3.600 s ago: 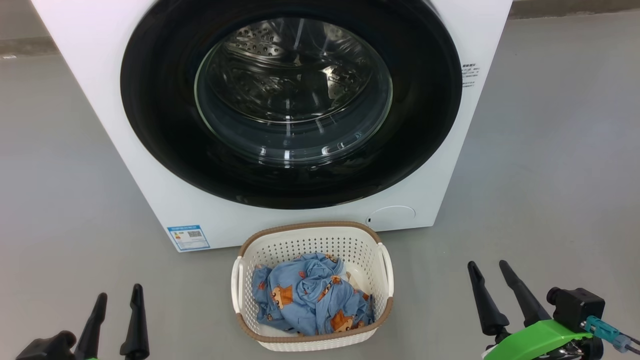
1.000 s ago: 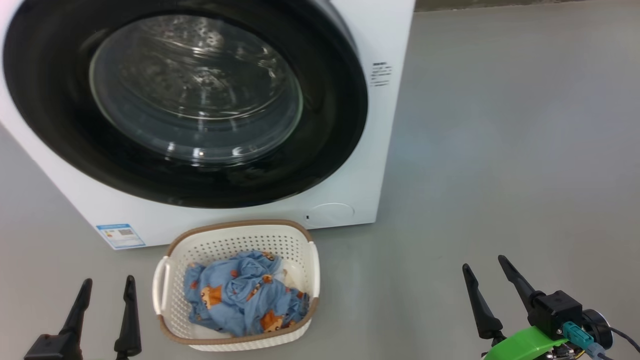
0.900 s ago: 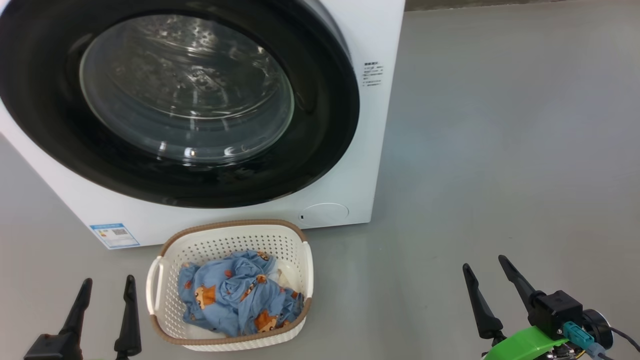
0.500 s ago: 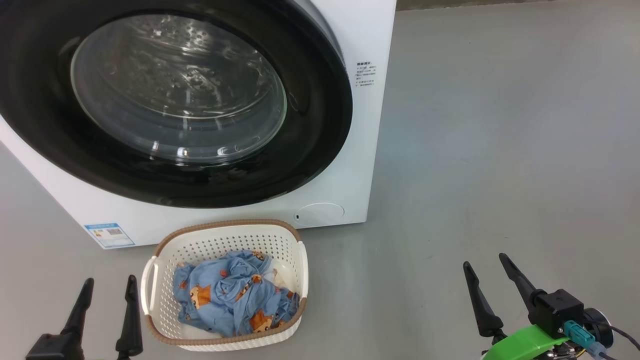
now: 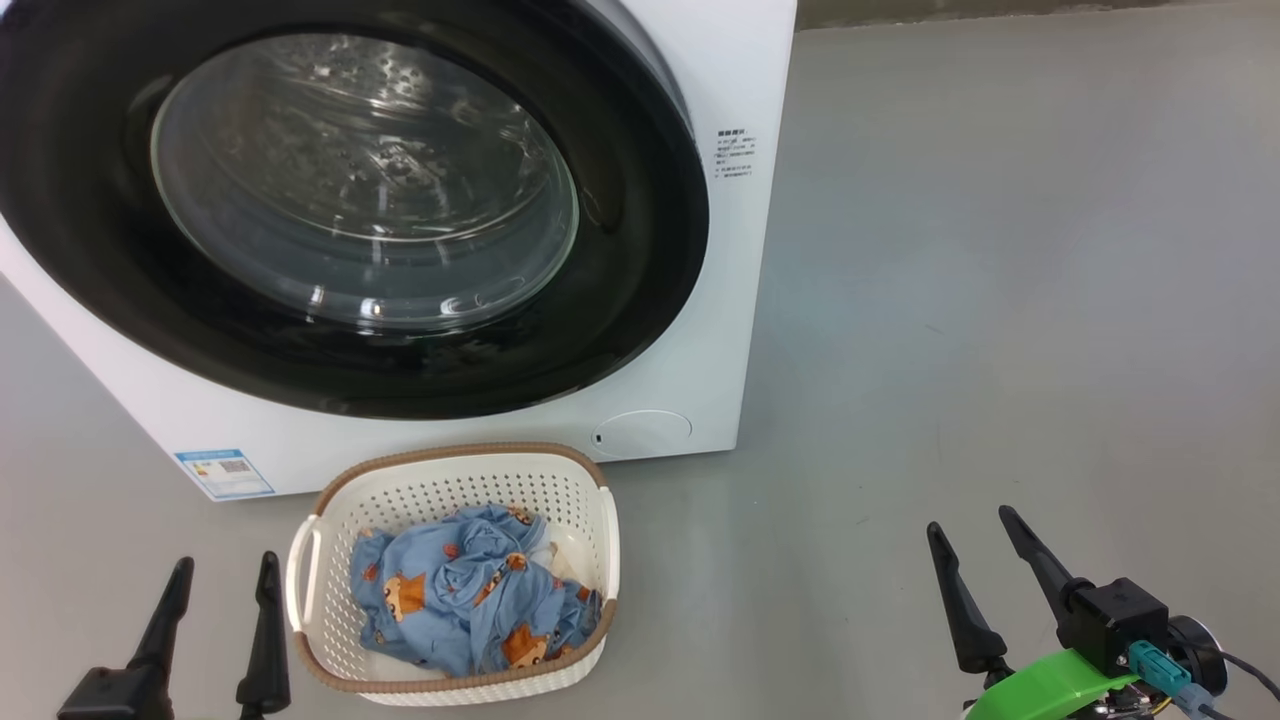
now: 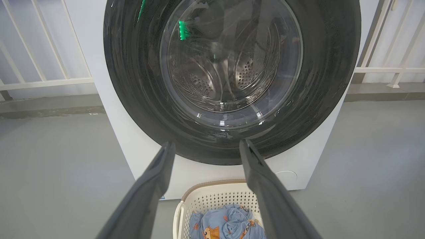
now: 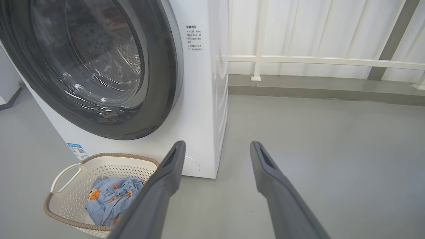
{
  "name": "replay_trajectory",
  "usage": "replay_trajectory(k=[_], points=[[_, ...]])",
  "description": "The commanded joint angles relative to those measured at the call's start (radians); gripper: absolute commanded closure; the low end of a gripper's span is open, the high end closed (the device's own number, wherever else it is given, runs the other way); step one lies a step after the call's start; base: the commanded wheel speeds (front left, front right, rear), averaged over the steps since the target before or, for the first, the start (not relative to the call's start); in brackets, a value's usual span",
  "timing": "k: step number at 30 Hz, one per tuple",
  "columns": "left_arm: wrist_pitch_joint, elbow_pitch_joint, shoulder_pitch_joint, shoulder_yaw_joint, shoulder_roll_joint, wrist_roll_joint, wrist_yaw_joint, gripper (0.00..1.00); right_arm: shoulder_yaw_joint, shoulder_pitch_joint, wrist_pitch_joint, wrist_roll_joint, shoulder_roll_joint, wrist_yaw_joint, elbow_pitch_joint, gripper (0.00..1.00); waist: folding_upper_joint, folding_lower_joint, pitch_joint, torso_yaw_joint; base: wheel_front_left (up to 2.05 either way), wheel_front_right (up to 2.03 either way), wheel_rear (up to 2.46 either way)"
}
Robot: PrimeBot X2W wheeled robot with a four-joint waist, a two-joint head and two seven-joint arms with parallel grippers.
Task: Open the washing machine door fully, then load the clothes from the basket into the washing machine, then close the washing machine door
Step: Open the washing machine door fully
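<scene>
The washing machine, its top and left side cut off by the head view's frame, stands with the washing machine door slightly ajar, its right edge standing out from the front. Glare on the glass blurs the steel drum behind. The basket sits on the floor just in front of the machine, below the door, holding the clothes, a pale piece mostly buried among them. The left gripper hangs before the machine's labelled corner. The right gripper hangs well off the machine's right side. Both have fingers spread wide and hold nothing.
</scene>
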Motion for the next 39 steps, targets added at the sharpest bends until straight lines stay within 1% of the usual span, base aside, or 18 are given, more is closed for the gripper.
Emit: replay_trajectory(k=[1, 20, 21, 22, 23, 24, 33, 36, 39], points=[[-0.009, -0.019, -0.034, 0.031, 0.021, 0.001, -0.003, 0.00, 0.017, -0.031, -0.012, 0.000, 0.001, -0.001, -0.026, 0.00, 0.0000, 0.0000, -0.001, 0.001, 0.00, 0.00, 0.00], [-0.009, -0.015, -0.031, 0.031, 0.024, -0.004, -0.003, 0.00, 0.009, -0.035, -0.012, -0.004, 0.004, -0.001, -0.026, 0.00, 0.0000, 0.0000, -0.001, 0.009, 0.00, 0.00, 0.00], [-0.009, -0.014, -0.030, 0.031, 0.025, -0.004, -0.003, 0.00, 0.010, -0.035, -0.012, -0.003, 0.004, -0.001, -0.026, 0.06, 0.0000, 0.0000, -0.001, 0.009, 0.00, 0.00, 0.00], [-0.009, -0.014, -0.030, 0.031, 0.025, -0.004, -0.003, 0.00, 0.010, -0.035, -0.012, -0.001, 0.004, -0.001, -0.026, 0.75, 0.0000, 0.0000, -0.002, 0.009, 0.00, 0.00, 0.00], [-0.009, -0.014, -0.029, 0.030, 0.026, -0.004, -0.003, 0.00, 0.010, -0.034, -0.012, 0.001, 0.005, -0.001, -0.027, 0.95, 0.0000, 0.0000, -0.002, 0.009, 0.00, 0.00, 0.00], [-0.009, -0.014, -0.029, 0.030, 0.026, -0.004, -0.003, 0.00, 0.010, -0.034, -0.012, 0.002, 0.005, -0.001, -0.028, 1.00, 0.0000, 0.0000, -0.002, 0.010, 0.00, 0.00, 0.00], [-0.009, -0.016, -0.027, 0.032, 0.025, -0.006, -0.003, 0.00, -0.006, -0.034, -0.012, 0.031, 0.008, -0.001, -0.033, 1.00, 0.0000, 0.0000, 0.003, 0.011, 0.00, 0.00, 0.00], [-0.009, -0.018, -0.026, 0.031, 0.023, -0.006, -0.003, 0.00, -0.026, -0.036, -0.012, 0.064, 0.009, -0.001, -0.039, 1.00, 0.0000, 0.0000, 0.006, 0.011, 0.00, 0.00, 0.00], [-0.009, -0.021, -0.026, 0.030, 0.020, -0.006, -0.003, 0.00, -0.047, -0.037, -0.012, 0.140, 0.009, -0.001, -0.039, 1.00, 0.0000, 0.0000, 0.009, 0.014, 0.00, 0.00, 0.00]])
